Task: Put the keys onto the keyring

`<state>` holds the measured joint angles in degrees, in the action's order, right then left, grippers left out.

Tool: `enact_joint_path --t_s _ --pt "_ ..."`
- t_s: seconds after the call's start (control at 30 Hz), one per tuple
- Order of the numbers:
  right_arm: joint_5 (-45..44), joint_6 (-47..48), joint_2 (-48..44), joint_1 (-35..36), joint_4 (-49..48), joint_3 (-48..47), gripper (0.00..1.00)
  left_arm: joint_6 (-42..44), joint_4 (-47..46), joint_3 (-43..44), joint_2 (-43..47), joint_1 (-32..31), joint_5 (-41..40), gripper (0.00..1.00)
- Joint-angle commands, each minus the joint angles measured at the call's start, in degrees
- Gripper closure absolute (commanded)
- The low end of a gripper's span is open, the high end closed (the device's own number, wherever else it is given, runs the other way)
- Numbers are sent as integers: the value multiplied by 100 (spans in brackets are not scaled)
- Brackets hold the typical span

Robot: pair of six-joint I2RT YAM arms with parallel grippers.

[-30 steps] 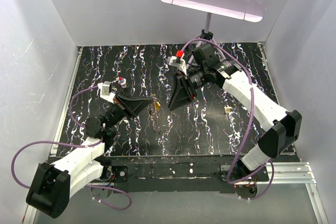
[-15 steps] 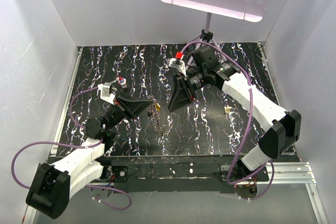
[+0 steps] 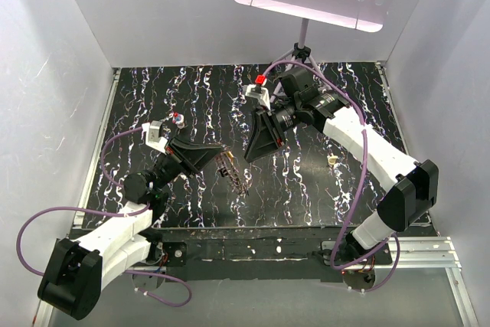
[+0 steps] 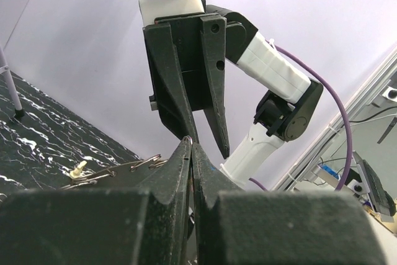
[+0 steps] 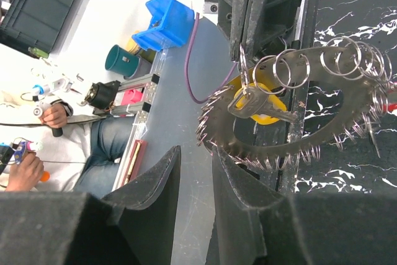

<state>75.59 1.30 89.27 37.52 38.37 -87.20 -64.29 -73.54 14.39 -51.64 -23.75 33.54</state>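
Currently the keyring [image 3: 232, 171] is held off the table [image 3: 153, 97], seemingly pinched in the closed left gripper [image 3: 222, 149], and with the right gripper [image 3: 248, 156] slightly parted and empty beside it, it could be knocked loose by a careless approach.

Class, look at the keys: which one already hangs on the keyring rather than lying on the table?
The yellow-headed key, dangling from a wire loop on the toothed keyring. The beige key lies loose on the table, apart from it.
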Motion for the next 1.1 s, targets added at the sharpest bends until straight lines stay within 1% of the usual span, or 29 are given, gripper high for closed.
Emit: enact_joint_path --t_s 0.0,0.3,0.5,0.63,0.77,0.93,1.07 --pt "0 -279 -112 36 -304 -43 65 66 -363 2 93 -16 -32 100" --pt "-492 -780 186 89 -453 -394 65 48 -486 63 -30 -16 38 100" --pt "-598 -1096 266 115 -611 -456 67 13 -495 125 -48 -16 100 100" --pt "-572 -1167 283 186 -664 -482 67 40 -460 125 -39 -16 83 100" --pt "-607 -1229 424 212 -621 -736 67 5 -512 160 -101 -16 144 100" --pt "-634 -1132 556 221 -471 -983 68 -5 -486 169 -101 -16 153 100" --pt "-695 -1053 521 256 -427 -948 70 -4 -468 160 -92 -25 144 100"
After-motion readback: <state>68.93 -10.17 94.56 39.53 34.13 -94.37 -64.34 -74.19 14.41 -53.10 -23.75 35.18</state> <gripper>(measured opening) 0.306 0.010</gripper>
